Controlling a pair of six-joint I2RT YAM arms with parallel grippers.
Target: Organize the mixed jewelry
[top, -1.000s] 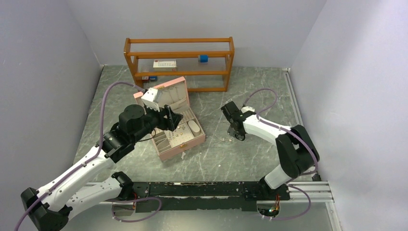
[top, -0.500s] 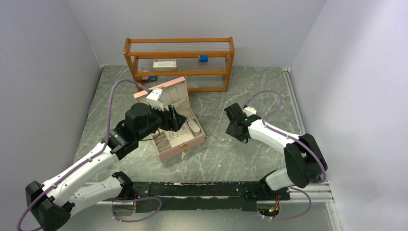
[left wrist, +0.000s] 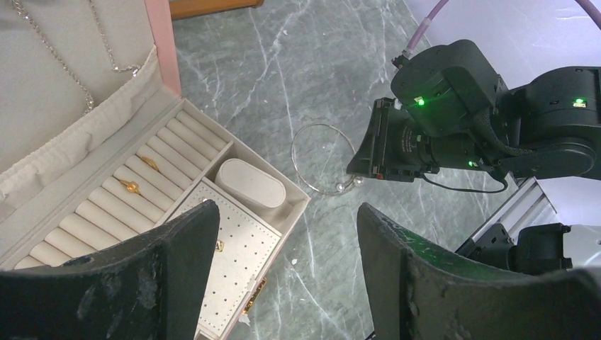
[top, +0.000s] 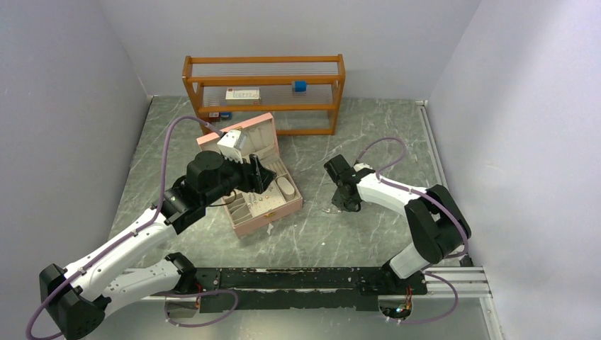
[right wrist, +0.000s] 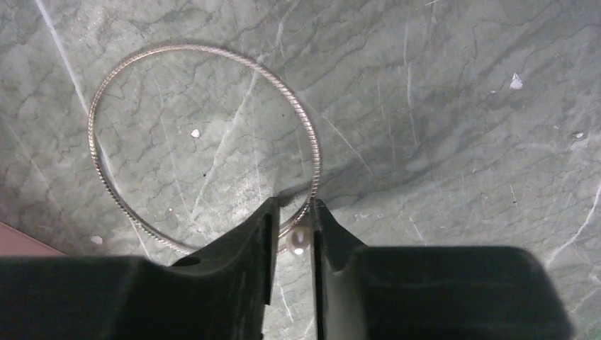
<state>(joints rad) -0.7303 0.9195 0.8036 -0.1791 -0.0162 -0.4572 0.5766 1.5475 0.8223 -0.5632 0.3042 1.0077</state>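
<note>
A thin silver bangle point(right wrist: 205, 48) with a pearl end point(right wrist: 298, 241) lies flat on the marble table, to the right of the open pink jewelry box point(top: 244, 227). My right gripper point(right wrist: 292, 212) is down over it. Its jaws stand narrowly open, with the pearl and wire between them and a sliver of gap on the left side. My left gripper point(left wrist: 287, 207) hovers wide open over the box's right edge, holding nothing. Gold rings point(left wrist: 130, 186) sit in the ring rolls. A small gold piece point(left wrist: 218, 246) rests on the dotted pad, and chains point(left wrist: 57, 53) hang in the lid.
A white cushion point(left wrist: 249, 184) fills one box compartment. The wooden shelf point(top: 264, 92) at the back holds a blue block point(top: 300, 86) and a white box point(top: 242, 93). The black mounting rail point(top: 298, 278) runs along the near edge.
My right gripper, shut a second ago, drew back and opened. It then came down over the bangle's pearl end, its jaws narrowing. The left arm shifted slightly right over the box.
</note>
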